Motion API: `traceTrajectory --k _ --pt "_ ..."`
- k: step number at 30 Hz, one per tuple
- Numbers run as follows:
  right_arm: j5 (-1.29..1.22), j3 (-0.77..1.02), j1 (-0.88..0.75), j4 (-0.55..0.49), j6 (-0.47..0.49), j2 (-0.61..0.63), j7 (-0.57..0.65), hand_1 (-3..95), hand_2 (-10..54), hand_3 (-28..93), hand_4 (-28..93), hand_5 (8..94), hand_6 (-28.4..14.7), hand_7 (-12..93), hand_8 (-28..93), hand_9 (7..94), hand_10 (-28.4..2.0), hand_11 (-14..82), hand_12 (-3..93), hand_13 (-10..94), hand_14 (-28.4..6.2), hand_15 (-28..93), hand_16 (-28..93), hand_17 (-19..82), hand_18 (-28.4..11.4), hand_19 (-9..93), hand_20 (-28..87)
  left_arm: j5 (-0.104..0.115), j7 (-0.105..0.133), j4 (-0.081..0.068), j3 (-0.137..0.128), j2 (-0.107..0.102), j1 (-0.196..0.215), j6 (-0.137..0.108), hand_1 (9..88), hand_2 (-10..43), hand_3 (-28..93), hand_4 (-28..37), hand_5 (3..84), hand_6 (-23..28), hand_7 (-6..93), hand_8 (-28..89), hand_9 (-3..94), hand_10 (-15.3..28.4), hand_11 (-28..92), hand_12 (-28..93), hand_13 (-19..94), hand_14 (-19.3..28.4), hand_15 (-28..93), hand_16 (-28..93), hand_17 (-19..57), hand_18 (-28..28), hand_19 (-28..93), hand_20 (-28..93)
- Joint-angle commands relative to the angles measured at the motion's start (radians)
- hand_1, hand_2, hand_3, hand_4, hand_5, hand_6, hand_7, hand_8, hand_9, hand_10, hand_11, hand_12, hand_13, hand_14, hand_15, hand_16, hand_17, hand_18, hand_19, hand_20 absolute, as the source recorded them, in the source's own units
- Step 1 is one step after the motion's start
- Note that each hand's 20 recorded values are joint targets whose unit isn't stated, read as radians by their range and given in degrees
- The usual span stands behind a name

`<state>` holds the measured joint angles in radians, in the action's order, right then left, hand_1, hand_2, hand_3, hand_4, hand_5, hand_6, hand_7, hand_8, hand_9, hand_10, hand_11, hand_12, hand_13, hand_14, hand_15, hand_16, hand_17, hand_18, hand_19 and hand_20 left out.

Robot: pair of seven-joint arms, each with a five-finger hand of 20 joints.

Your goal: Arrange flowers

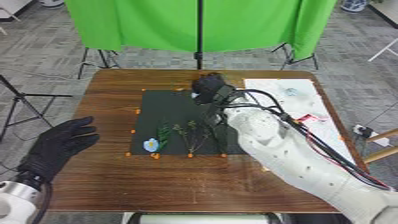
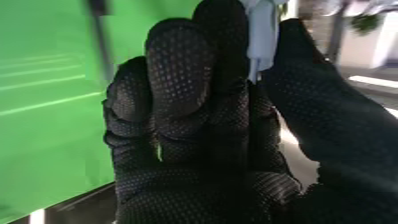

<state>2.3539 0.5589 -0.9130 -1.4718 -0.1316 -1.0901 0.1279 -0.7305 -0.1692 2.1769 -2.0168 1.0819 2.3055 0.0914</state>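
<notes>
Thumb and fingers of the right hand [image 2: 180,70] pinch a pale, slender object [image 2: 263,42] at the black mat's [image 1: 164,110] far edge; careful placement likely calls for light, steady pressure, clear of the green stems [image 1: 163,134] nearer.

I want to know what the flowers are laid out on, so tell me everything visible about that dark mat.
The mat looks like a thin, plain, dark grey-green sheet, straight-edged and lying flat on the brown wooden table. Small orange marks dot its edges. Near its left near corner lie a light blue flower and a green leafy sprig, with thin branching stems beside them. The robot's right arm hides part of its right side.
</notes>
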Motion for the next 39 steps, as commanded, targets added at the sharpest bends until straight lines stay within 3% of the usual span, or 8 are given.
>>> traceTrajectory --k 1,6,10,17,25,36,39 --pt "0.076 -0.046 0.094 0.070 0.050 -0.194 -0.013 48.4 -9.5 85 -28 71.7 0.1 47 -12 89.9 -4.1 19.1 40.9 81 -2.3 52 35 36 -17.1 82 41 0.003 -0.003 -0.012 0.028 -0.016 -0.007 -0.007 25.8 6.5 76 -27.4 35.7 6.6 31.2 -15 31.4 15.7 40 13 26 17.8 56 -7 -6.4 23.1 61 4" --pt "0.106 -0.061 0.085 0.101 0.095 -0.247 0.000 48.3 -9.5 84 -28 71.4 0.2 47 -12 89.9 -4.0 18.6 41.3 81 -2.2 51 36 36 -16.8 82 41 0.003 0.012 -0.003 0.032 -0.024 0.007 -0.009 25.9 6.5 76 -27.5 35.7 6.6 31.2 -15 31.4 15.8 40 13 26 17.9 56 -7 -6.4 23.1 61 4" --pt "0.177 -0.041 0.078 0.186 0.107 -0.306 -0.061 48.4 -9.5 84 -28 71.3 0.2 47 -12 89.8 -3.9 18.1 41.5 81 -2.1 51 36 36 -16.8 82 41 0.000 0.014 -0.013 0.045 -0.031 -0.016 -0.007 25.8 6.5 76 -27.5 35.7 6.6 31.0 -15 31.4 15.8 40 13 26 17.9 56 -7 -6.5 23.1 61 4" --pt "0.214 -0.084 0.090 0.244 0.084 -0.331 -0.026 48.3 -9.5 84 -28 70.9 0.3 47 -12 89.7 -3.6 17.6 41.7 81 -2.1 51 36 36 -16.7 82 41 -0.003 0.023 -0.022 0.069 -0.043 -0.043 0.002 25.8 6.5 76 -27.4 35.7 6.6 31.1 -15 31.4 15.8 40 13 26 17.9 56 -7 -6.5 23.0 61 4" --pt "0.263 -0.094 0.098 0.289 0.054 -0.347 0.015 48.5 -9.5 83 -28 69.7 0.6 48 -12 89.1 -3.4 17.3 42.1 80 -2.0 51 37 35 -16.4 81 41 0.000 0.031 -0.026 0.076 -0.055 -0.047 -0.003 25.8 6.6 76 -27.5 35.7 6.6 31.1 -15 31.4 15.7 40 13 26 17.9 56 -7 -6.5 23.0 61 4" --pt "0.332 -0.068 0.082 0.312 0.121 -0.356 0.016 48.1 -8.3 81 -28 65.7 0.7 49 -12 86.1 -3.2 14.8 43.4 76 -1.7 52 38 33 -15.8 79 41 -0.005 0.031 -0.030 0.079 -0.050 -0.055 0.006 25.8 6.5 76 -27.4 35.7 6.6 31.1 -15 31.5 15.7 40 13 26 17.9 56 -7 -6.5 23.0 61 4" --pt "0.344 -0.060 0.071 0.306 0.153 -0.357 0.011 47.4 -8.1 81 -28 65.0 0.7 49 -13 85.5 -3.2 14.8 43.3 75 -1.9 52 38 32 -16.0 79 41 0.002 0.039 -0.031 0.082 -0.062 -0.048 0.000 25.8 6.5 76 -27.5 35.7 6.6 31.1 -15 31.5 15.7 40 13 26 17.9 56 -7 -6.5 23.0 61 4"
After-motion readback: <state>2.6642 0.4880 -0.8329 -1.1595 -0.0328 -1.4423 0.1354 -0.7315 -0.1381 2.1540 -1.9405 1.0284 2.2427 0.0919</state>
